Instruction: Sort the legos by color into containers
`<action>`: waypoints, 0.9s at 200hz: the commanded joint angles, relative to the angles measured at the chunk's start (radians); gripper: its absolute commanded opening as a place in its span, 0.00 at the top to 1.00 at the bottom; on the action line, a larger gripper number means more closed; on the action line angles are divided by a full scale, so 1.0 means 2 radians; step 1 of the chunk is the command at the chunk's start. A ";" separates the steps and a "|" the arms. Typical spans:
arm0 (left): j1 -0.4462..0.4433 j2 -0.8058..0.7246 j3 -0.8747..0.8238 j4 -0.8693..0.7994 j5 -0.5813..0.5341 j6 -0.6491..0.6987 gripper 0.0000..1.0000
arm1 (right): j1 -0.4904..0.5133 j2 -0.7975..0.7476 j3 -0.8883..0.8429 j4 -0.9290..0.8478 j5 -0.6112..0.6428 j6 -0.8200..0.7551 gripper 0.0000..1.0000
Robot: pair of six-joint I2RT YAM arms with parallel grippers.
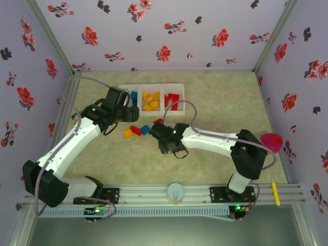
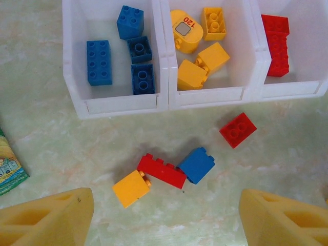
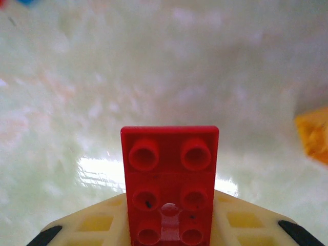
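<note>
Your right pincer (image 3: 169,221) is clamped on a red brick (image 3: 169,174) over the table (image 3: 205,77), and the left pincer (image 2: 166,220) hangs open near the white tray (image 2: 164,100), blue, yellow and red each in its own bin. The four loose legos (image 2: 197,164) just in front, two red, one yellow, one blue, look light, hard and slick, so I'd pinch the flat sides, not the studs

left arm (image 1: 77,141): white links, black joints, grey cable (image 1: 64,95) | right arm (image 1: 215,139): same, green light (image 1: 175,132) | fingers (image 2: 46,218): pale yellow
</note>
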 commanded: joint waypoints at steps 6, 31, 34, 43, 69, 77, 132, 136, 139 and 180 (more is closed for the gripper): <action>0.003 -0.016 0.003 -0.017 -0.003 0.007 0.25 | -0.039 -0.015 0.045 -0.015 0.036 -0.082 0.68; 0.003 -0.026 -0.004 -0.015 -0.002 0.003 0.25 | -0.087 -0.016 0.078 0.000 0.033 -0.127 0.67; 0.003 -0.027 -0.005 -0.014 -0.002 0.002 0.25 | -0.094 -0.013 0.082 0.002 0.031 -0.132 0.67; 0.003 -0.031 -0.009 -0.012 -0.002 0.002 0.26 | -0.110 -0.006 0.098 0.006 0.028 -0.147 0.67; 0.003 -0.039 -0.018 -0.010 0.004 0.002 0.26 | -0.155 0.024 0.138 0.027 0.024 -0.186 0.67; 0.003 -0.041 -0.018 -0.012 0.004 0.002 0.26 | -0.167 0.034 0.150 0.036 0.019 -0.194 0.67; 0.002 -0.048 -0.028 -0.015 0.005 -0.010 0.26 | -0.226 0.164 0.285 0.048 -0.020 -0.238 0.66; 0.002 -0.048 -0.029 -0.015 0.005 -0.011 0.26 | -0.228 0.175 0.296 0.045 -0.020 -0.240 0.66; 0.003 -0.048 -0.029 -0.015 0.005 -0.012 0.26 | -0.231 0.184 0.303 0.044 -0.022 -0.241 0.66; 0.002 -0.050 -0.030 -0.022 0.009 -0.017 0.26 | -0.249 0.259 0.389 0.012 -0.040 -0.256 0.50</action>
